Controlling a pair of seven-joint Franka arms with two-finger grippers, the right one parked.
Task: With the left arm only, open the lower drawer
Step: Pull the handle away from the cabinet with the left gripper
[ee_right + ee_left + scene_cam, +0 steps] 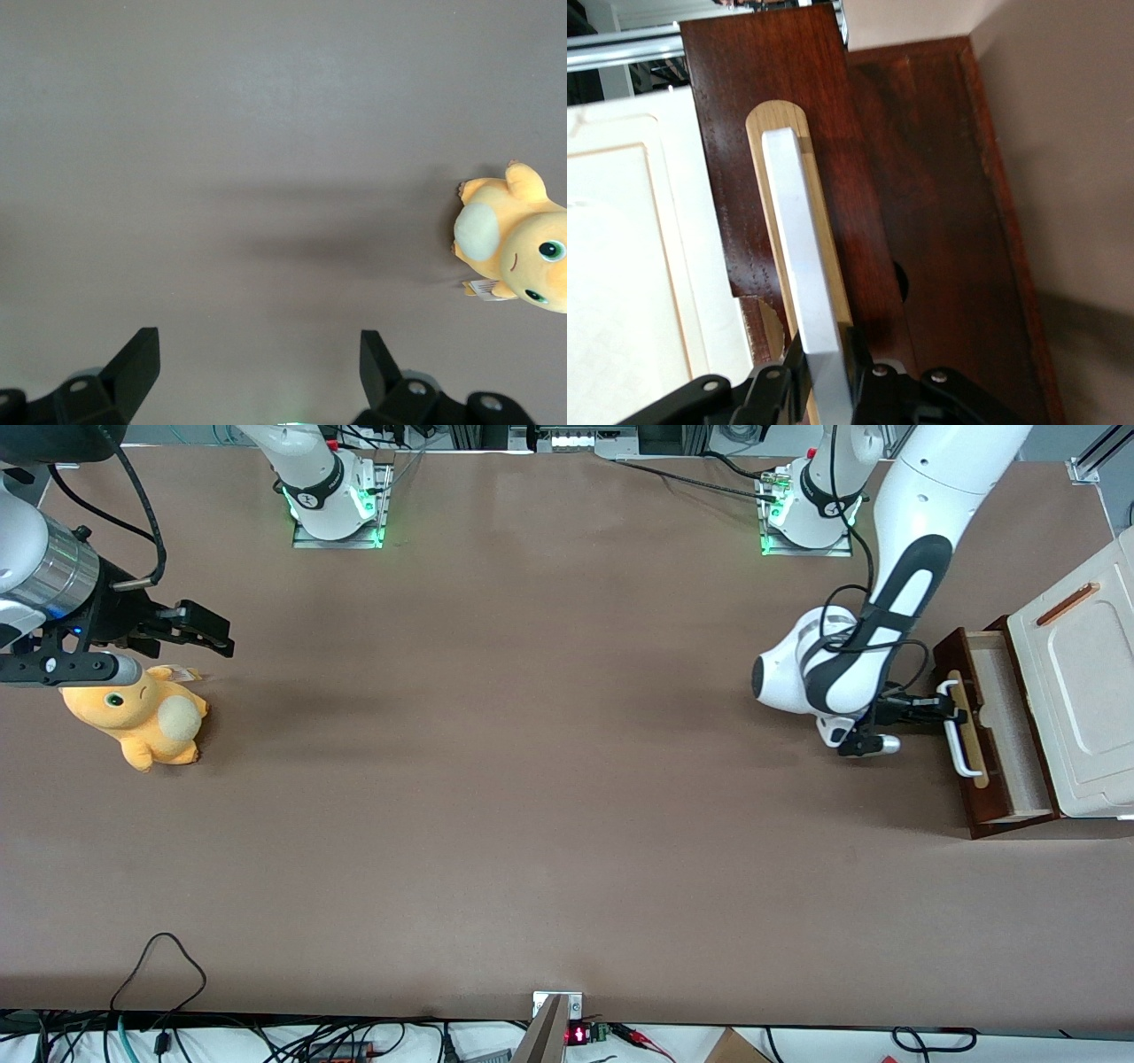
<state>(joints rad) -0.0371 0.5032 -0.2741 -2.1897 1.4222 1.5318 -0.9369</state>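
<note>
brown counter [532, 779]; at its working-arm edge, dark brown wooden lower drawer [992, 731], part-open, pale inside showing. glossy white left arm [895, 584]: black claw [941, 710] clamped on white loop handle [802, 266]. pull under way; next, likely draw straight outward.

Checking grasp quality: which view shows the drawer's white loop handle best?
The left wrist view: the white loop handle fills it, the gripper shut on it. The front view shows it small on the lower drawer; the right wrist view misses it.
</note>
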